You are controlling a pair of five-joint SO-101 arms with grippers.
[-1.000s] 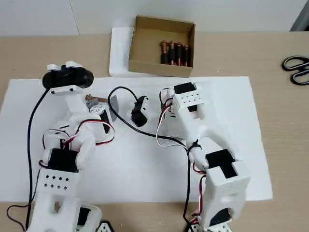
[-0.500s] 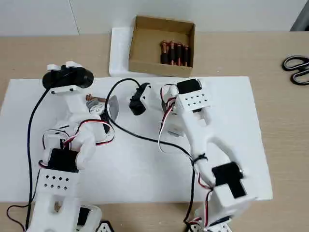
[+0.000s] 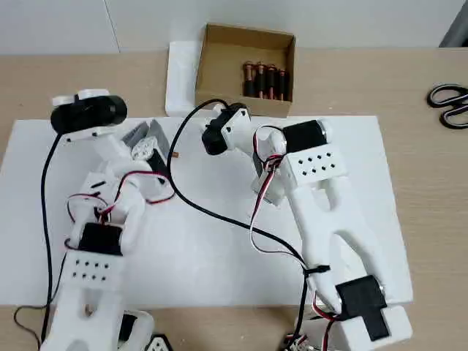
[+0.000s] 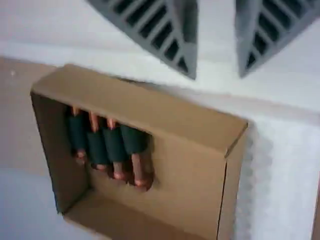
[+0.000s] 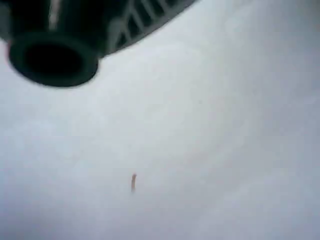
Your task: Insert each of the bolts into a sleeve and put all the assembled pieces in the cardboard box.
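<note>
**Left claw open by the box, right claw carrying a sleeve**

Both arm bases sit at the bottom of the high view, just off the front edge of a white paper sheet (image 3: 219, 256) spread over the light wooden table (image 3: 428, 190).

Left arm runs up the left side of the frame. The left gripper (image 3: 145, 137) is at upper left, over the sheet. Its grey ribbed fingers (image 4: 165, 30) stand moderately apart with nothing between them.

Right arm stretches from lower right to upper centre. The right gripper (image 5: 75, 42) has a black cylindrical sleeve (image 5: 52, 62) against its grey ribbed finger (image 5: 142, 22), carried clear of the sheet with its hollow end facing the wrist camera. Only that one finger is seen.

A thin copper-coloured bolt (image 5: 133, 182) lies alone on the sheet, well apart from the sleeve.

Farther back, at top centre, is the brown cardboard box (image 3: 219, 66), partly on a white foam slab (image 3: 179, 80). Four assembled pieces (image 3: 265, 80), copper bolts in dark sleeves, lie side by side and touching against the box's right wall. The left wrist view looks straight into the box (image 4: 150, 120) at the same row (image 4: 107, 145).

Black-handled scissors (image 3: 450, 102) lie on bare table at the far right edge.
</note>
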